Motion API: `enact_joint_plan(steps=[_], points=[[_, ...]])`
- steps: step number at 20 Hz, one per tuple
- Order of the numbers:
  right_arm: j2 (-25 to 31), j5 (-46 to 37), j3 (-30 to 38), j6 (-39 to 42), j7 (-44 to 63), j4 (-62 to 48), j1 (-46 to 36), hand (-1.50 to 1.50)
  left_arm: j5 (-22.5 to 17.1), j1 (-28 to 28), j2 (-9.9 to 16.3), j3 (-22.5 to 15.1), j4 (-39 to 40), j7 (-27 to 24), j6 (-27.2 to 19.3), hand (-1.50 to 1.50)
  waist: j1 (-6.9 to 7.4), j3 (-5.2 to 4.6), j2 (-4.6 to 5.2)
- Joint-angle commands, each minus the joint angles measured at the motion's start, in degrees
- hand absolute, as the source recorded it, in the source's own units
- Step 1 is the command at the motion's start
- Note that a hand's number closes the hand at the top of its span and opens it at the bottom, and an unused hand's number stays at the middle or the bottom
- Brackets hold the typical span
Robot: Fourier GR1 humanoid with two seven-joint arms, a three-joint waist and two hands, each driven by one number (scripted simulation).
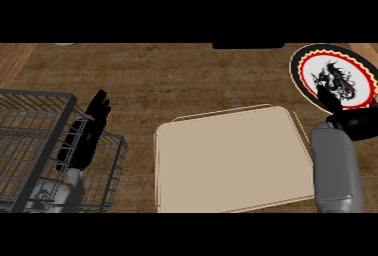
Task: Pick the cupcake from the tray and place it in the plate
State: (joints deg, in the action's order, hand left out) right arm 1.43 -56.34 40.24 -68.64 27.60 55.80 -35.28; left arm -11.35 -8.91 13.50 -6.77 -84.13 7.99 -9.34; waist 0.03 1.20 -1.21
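Right hand (336, 107) hovering at plate (308, 57) edge; cupcake not visible, finger state unclear. Tray (229, 160) lying bare. Left hand (88, 132) resting, fingers straight.

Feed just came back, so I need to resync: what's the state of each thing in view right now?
Beige rectangular tray: flat on the counter, nothing showing on it.
Round plate with red rim and black dragon design: at the far right, partly covered by the right hand.
Right hand: over the plate's near edge; fingers hard to read.
Left hand: open, fingers straight, resting behind the wire basket.
Grey wire basket: upright at the left.
Cupcake: not visible.
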Motion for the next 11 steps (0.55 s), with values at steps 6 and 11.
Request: enact_joint_plan(steps=[6, 11], points=[[-1.4, 3.7, -9.1, -3.6, 3.0, -0.3, 6.2, -1.50, -1.7, 6.7, -1.9, -1.7, 4.7, 3.4, 2.4, 0.00, 0.56, -1.23, 1.04], [-1.4, 4.9, -14.3, -4.4, 5.8, 1.1, 8.6, -1.50, -0.1, 7.2, -3.0, -2.6, 5.0, 2.5, 1.8, 0.00, 0.16, -1.28, 0.84]])
